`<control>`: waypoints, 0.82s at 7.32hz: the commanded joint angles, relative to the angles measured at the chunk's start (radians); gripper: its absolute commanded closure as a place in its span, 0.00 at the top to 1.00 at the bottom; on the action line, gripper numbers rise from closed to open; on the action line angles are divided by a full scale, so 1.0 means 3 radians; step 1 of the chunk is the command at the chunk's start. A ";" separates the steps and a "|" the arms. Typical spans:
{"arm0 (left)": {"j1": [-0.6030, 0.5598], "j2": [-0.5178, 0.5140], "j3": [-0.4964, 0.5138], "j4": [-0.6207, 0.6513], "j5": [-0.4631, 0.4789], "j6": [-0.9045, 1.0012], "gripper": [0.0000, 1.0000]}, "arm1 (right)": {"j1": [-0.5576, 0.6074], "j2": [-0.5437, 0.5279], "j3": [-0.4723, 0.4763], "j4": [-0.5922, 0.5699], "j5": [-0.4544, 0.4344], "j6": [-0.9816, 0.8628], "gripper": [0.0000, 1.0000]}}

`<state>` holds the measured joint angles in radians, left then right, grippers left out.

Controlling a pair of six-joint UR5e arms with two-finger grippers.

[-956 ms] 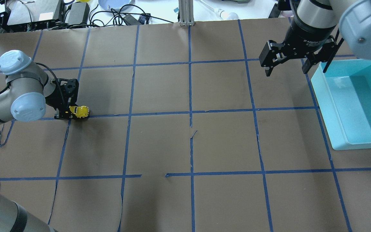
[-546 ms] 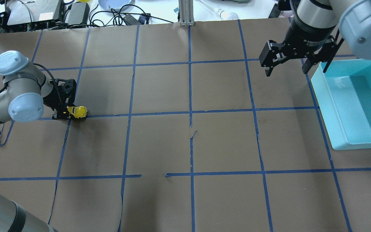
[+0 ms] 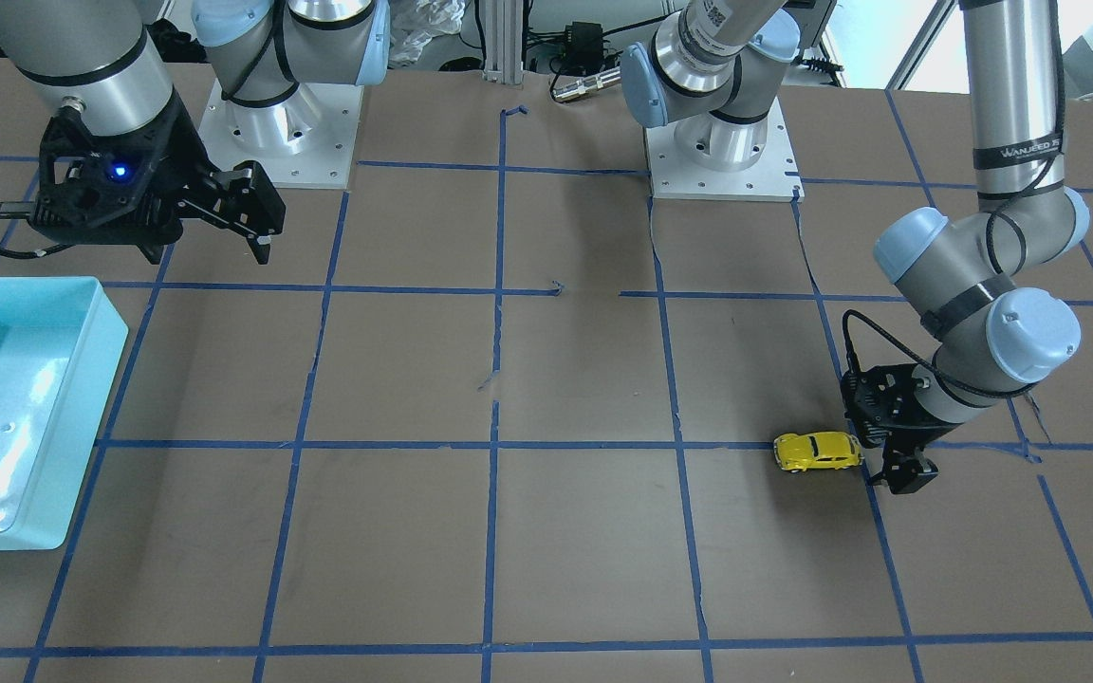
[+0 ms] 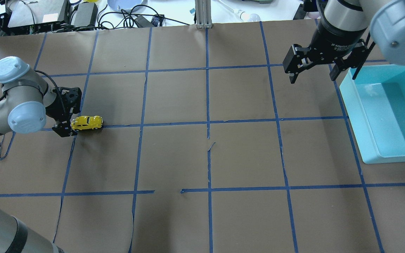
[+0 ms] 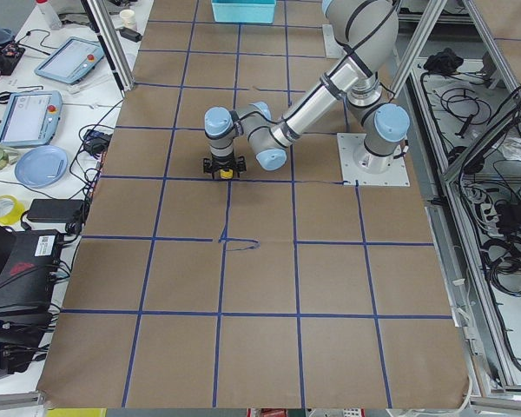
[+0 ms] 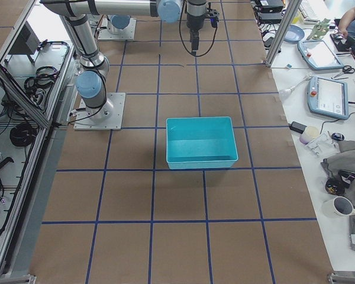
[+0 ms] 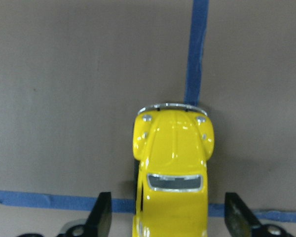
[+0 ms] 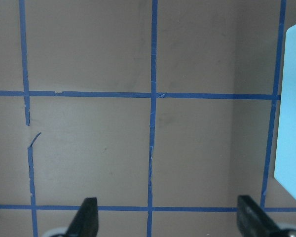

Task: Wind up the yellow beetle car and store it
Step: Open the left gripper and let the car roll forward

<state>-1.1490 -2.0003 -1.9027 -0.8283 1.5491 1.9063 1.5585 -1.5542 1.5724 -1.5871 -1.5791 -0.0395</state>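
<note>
Desk [image 4: 202, 161]: brown paper, blue tape grid [image 4: 174, 123].
Left end effector [image 4: 68, 123]: open, straddling the rear of the yellow beetle car [image 4: 87, 123].
Yellow beetle car: on a tape line, nose toward the far teal bin [image 4: 355, 116].
Right end effector [image 4: 312, 75]: open, near that bin.
Wind-up: we would grip squarely, press down, pull straight back.

The left arm [image 3: 1011, 76] and right arm [image 3: 82, 47] are silver tubes with pale-blue joint caps [image 3: 1030, 334], on white square base plates [image 3: 717, 166] dotted with screws [image 3: 778, 172]. White lettering [image 3: 1018, 150] marks a black band on the left arm. A black cable [image 3: 848, 332] loops to the black left end effector [image 3: 874, 448]. The right end effector [image 3: 208, 249] shows a blue light [image 3: 118, 172].
</note>
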 commanded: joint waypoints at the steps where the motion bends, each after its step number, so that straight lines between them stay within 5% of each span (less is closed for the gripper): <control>1: 0.0000 0.0000 0.0002 0.0000 0.0006 0.0001 1.00 | 0.0000 0.0001 0.0000 -0.0002 0.0002 -0.0001 1.00; 6: 0.0000 0.0000 0.0002 0.0000 0.0006 0.0006 1.00 | -0.0015 0.0011 0.0000 -0.0012 -0.0054 0.0009 1.00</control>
<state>-1.1490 -2.0004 -1.9021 -0.8284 1.5500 1.9071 1.5567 -1.5524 1.5723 -1.5891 -1.5889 -0.0388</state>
